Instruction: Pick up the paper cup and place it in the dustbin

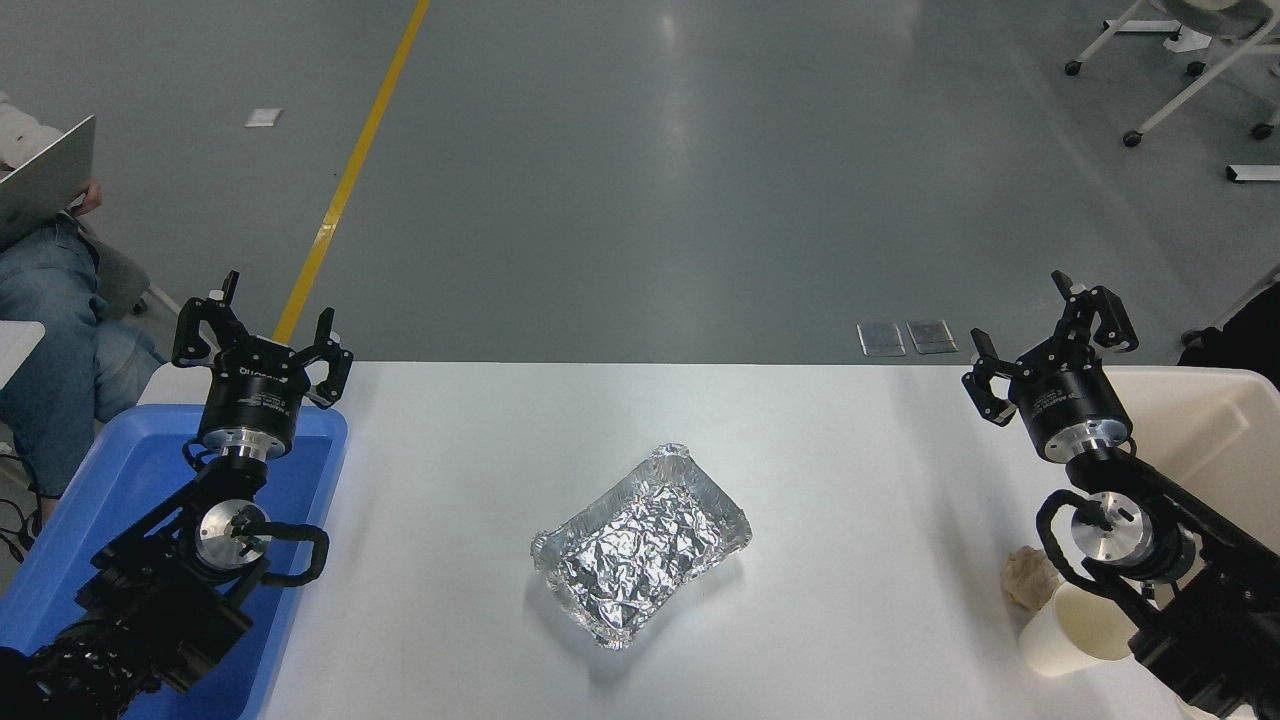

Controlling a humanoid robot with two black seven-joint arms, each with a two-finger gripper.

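Note:
The white paper cup (1072, 630) lies on its side at the table's near right, cream inside facing right, partly hidden under my right arm. The cream-beige dustbin (1210, 420) stands at the right edge, behind that arm. My right gripper (1050, 335) is open and empty, raised over the table's far right corner next to the dustbin, well away from the cup. My left gripper (262, 325) is open and empty, parked above the blue tub at the left.
A crinkled silver foil tray (640, 540) lies mid-table. A crumpled tan paper ball (1028, 578) sits just behind the cup. A blue plastic tub (110, 500) stands at the left edge. A seated person with a laptop (45, 180) is at far left.

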